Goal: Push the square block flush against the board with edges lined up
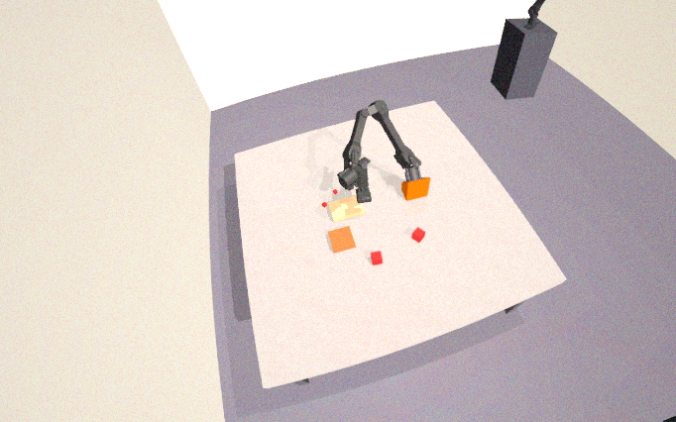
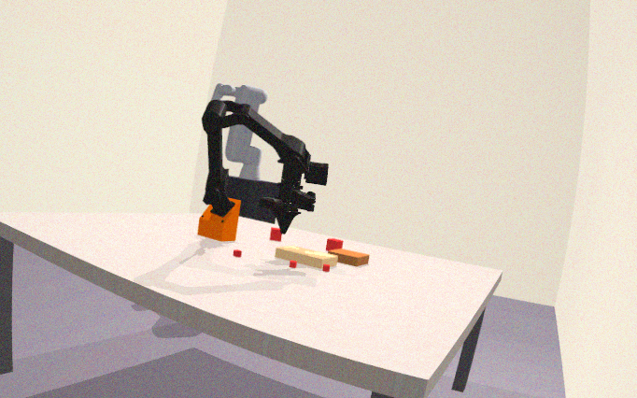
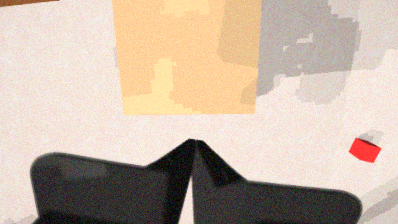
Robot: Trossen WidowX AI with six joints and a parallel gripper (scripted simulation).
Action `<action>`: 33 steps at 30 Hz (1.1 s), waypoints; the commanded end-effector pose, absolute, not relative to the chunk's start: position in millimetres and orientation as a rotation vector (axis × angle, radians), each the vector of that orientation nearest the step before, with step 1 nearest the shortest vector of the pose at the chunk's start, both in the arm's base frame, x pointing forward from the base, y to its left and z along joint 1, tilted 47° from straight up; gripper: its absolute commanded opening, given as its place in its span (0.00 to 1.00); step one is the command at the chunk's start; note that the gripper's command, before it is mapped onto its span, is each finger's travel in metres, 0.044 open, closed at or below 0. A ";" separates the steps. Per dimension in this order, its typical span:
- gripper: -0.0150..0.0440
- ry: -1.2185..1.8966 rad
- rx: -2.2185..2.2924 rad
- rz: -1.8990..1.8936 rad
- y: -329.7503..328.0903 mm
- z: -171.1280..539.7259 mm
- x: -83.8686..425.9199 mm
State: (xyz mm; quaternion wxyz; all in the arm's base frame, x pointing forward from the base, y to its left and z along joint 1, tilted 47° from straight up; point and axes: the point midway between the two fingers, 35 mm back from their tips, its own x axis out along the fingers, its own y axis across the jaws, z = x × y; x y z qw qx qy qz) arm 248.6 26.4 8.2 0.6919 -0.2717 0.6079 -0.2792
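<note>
The pale yellow board (image 1: 338,211) (image 2: 304,256) (image 3: 150,45) lies flat on the table. The orange-brown square block (image 1: 341,239) (image 2: 349,256) (image 3: 25,2) lies flat beside one long side of the board, with a strip of table between them in the top view. In the wrist view only a sliver of the block shows at the upper left. My gripper (image 1: 364,200) (image 2: 284,232) (image 3: 194,146) is shut and empty. Its tips hang above the table near one short end of the board and point down. The gripper hides the board's corner there in the top view.
Two larger red cubes (image 1: 376,258) (image 1: 418,235) lie on the block's side of the board. Small red cubes (image 1: 335,191) (image 1: 323,204) (image 2: 292,264) (image 2: 326,267) lie by the board's other side. Another small red cube (image 2: 236,252) (image 3: 364,150) lies nearer the orange arm base (image 1: 416,189) (image 2: 218,226).
</note>
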 end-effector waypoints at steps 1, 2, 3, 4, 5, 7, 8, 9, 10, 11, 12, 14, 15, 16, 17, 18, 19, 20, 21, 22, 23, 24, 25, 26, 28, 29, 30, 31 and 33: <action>0.25 1.408 -0.702 -0.549 25.1 3.6 234.4; 0.25 1.418 -0.725 -0.531 24.8 2.8 231.3; 0.25 1.424 -0.738 -0.521 24.6 2.3 229.5; 0.25 1.424 -0.738 -0.521 24.6 2.3 229.5; 0.25 1.424 -0.738 -0.521 24.6 2.3 229.5; 0.25 1.424 -0.738 -0.520 23.0 0.5 229.9; 0.25 1.424 -0.739 -0.519 18.3 -4.5 231.0; 0.25 1.425 -0.739 -0.518 10.2 -12.6 232.4; 0.25 1.425 -0.741 -0.518 -0.6 -22.4 233.5; 0.25 1.425 -0.743 -0.519 -9.0 -29.5 233.7; 0.25 1.425 -0.745 -0.520 -14.1 -33.6 233.5; 0.25 1.425 -0.746 -0.521 -15.8 -34.9 233.5; 0.25 1.425 -0.746 -0.521 -15.8 -34.9 233.5; 0.25 1.425 -0.746 -0.521 -15.8 -34.9 233.6; 0.25 1.425 -0.746 -0.520 -15.8 -34.9 233.9; 0.25 1.425 -0.745 -0.520 -15.7 -34.9 234.3; 0.25 1.425 -0.745 -0.520 -15.5 -34.9 234.9; 0.25 1.425 -0.745 -0.520 -15.4 -34.9 235.6; 0.25 1.425 -0.745 -0.520 -15.2 -34.9 236.4; 0.25 1.425 -0.745 -0.520 -15.0 -34.9 237.2; 0.25 1.425 -0.745 -0.520 -14.9 -34.9 238.1; 0.25 1.425 -0.745 -0.520 -14.7 -34.9 238.9; 0.25 1.425 -0.745 -0.520 -14.5 -34.9 239.8; 0.25 1.424 -0.745 -0.520 -14.3 -34.9 240.6; 0.25 1.424 -0.745 -0.520 -14.0 -34.9 242.4; 0.25 1.424 -0.745 -0.520 -13.8 -34.9 243.2; 0.25 1.424 -0.745 -0.520 -13.7 -35.0 244.1; 0.25 1.424 -0.745 -0.520 -13.5 -35.0 244.9; 0.25 1.424 -0.745 -0.520 -13.2 -35.0 246.6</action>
